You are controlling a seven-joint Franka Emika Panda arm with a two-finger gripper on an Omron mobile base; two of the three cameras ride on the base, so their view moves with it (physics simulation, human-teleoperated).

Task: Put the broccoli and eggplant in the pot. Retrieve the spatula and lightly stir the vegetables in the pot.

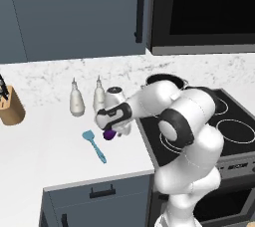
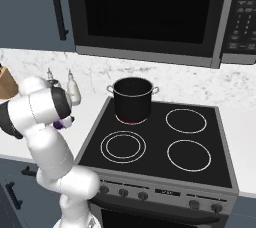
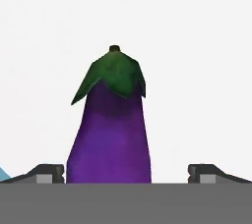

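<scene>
The claw [image 3: 126,171] is wide open and low over the white bench [image 1: 45,141], holding nothing. The purple eggplant [image 3: 110,129] lies on the bench right between its two tips, nearer one of them. Its long side points straight away from the claw, green cap at the far end. The black pot [image 2: 132,99] waits on the stove, well apart.

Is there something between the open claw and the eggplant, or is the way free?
Nothing visible is in the way. In the hand view the eggplant lies on the white counter directly ahead of the open claw, between its two fingertips, with no other object in front of it.
</scene>
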